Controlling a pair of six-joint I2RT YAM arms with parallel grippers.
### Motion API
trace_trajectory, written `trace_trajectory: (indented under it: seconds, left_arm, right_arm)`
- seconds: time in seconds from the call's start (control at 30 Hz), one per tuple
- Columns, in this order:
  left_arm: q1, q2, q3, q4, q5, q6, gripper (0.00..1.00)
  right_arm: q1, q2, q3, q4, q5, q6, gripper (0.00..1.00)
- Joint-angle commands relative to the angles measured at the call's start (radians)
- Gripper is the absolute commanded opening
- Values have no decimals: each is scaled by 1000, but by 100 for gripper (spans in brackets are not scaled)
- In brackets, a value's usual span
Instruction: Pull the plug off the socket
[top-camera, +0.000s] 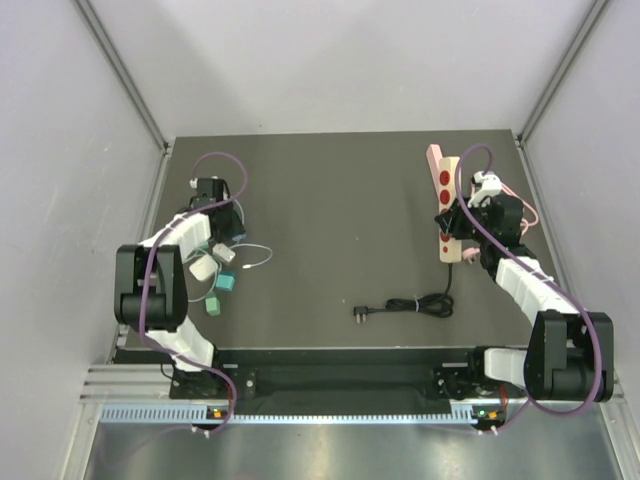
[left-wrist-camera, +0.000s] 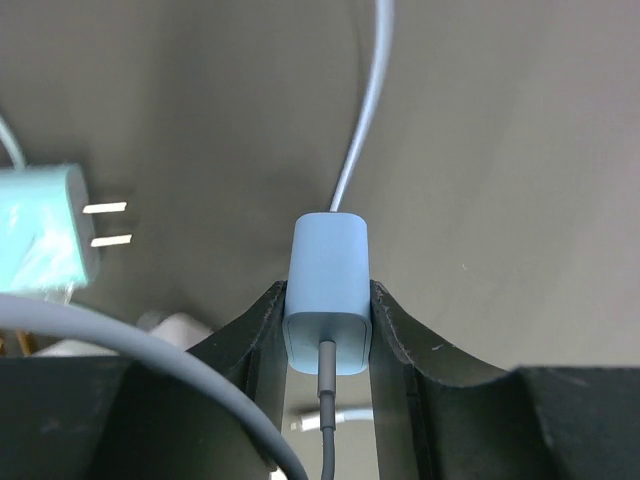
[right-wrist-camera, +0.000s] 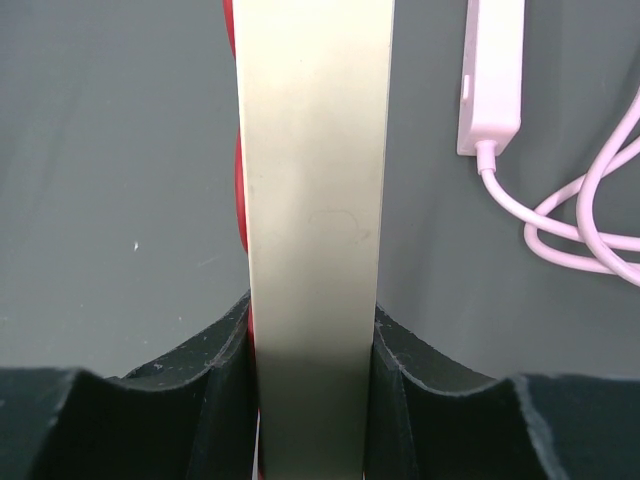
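Dark table (top-camera: 330, 190) | left arm (top-camera: 160, 270) folded, left claw (left-wrist-camera: 328, 300) gripping blue adapter (left-wrist-camera: 330, 265) | right arm (top-camera: 525, 278) reaching far right, right claw (right-wrist-camera: 312, 325) clamping power strip (right-wrist-camera: 312, 150)

soft even light, faint shadows, near edges of wrist views blurred

Right wrist view: the long beige plastic power strip (right-wrist-camera: 312, 200) is cut off at 12 and 6 o'clock, its red sockets (right-wrist-camera: 229, 20) mere slivers at 11. The pale pink power strip (right-wrist-camera: 490, 80) is clipped at 1 o'clock — its looped pink cable (right-wrist-camera: 540, 216) exits at 3. Left wrist view: the teal two-pin adapter (left-wrist-camera: 40, 235) is blurred and cut off at 9 o'clock.
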Motion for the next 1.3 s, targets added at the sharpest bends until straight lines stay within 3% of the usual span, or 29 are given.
trace_trajectory:
  seconds: [0.0,0.1,0.13,0.27,0.43,0.47,0.77,0.93,1.1,1.27]
  left_arm:
    - [13,40,76,25,0,15,14]
    - [14,55,93,8,-20,26,24]
    - [14,54,93,7,-23,31,36]
    - [14,29,93,-6,-41,34,59]
    - [42,-33,98,-13,-18,34,70]
    - [40,-47,103,-15,-9,34,76]
    - [43,-239,110,7,91,58,82]
    - [42,-391,67,39,140,84,85]
    - [43,-559,-37,65,218,107,91]
    - [43,-701,-175,122,299,114,94]
  right_arm:
    - [-16,-11,23,86,-29,-1,0]
    - [-16,-8,23,89,-29,-4,0]
    - [-16,-7,21,88,-32,-1,0]
    - [-16,-4,23,88,-34,-1,0]
    - [-16,-2,24,88,-38,-2,0]
    - [-16,1,24,88,-38,-3,0]
    - [-18,39,33,80,-81,-19,0]
    - [-21,84,55,60,-208,-64,0]
    - [-21,186,113,5,-314,-108,0]
    - [5,346,279,-151,-377,-134,0]
